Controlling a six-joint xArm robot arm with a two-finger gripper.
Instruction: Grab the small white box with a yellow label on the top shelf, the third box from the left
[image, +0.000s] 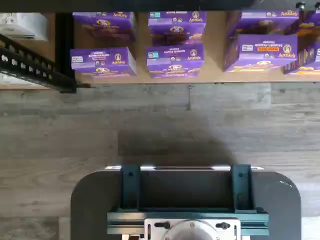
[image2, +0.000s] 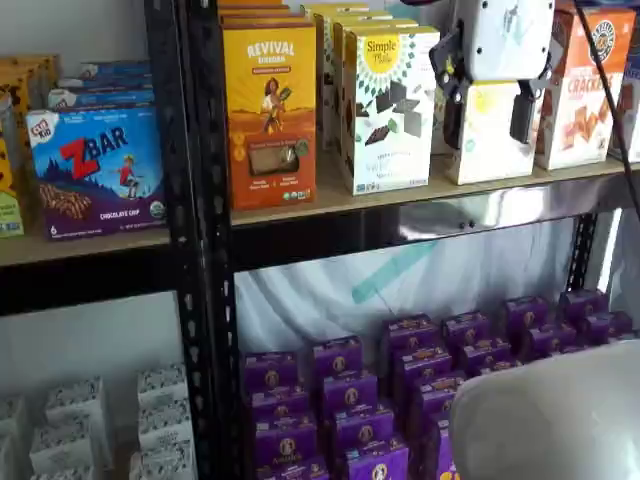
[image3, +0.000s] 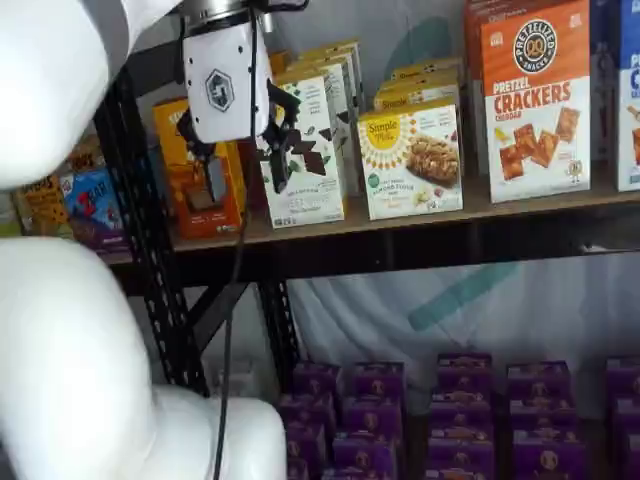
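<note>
Two black fingers of the gripper (image3: 238, 150) hang spread apart, holding nothing; the small white box (image3: 411, 160), labelled "Simple Mills", sits on the top shelf (image3: 480, 212) left of "Pretzel Crackers" (image3: 535, 100); "Revival" (image2: 270, 115) stands far left.

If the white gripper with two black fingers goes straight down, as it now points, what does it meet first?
Probably the grey wood-look floor in front of the purple boxes. The open gripper hangs fingers-down in front of the top shelf; the wrist view shows bare floor below, though depth is uncertain.
</note>
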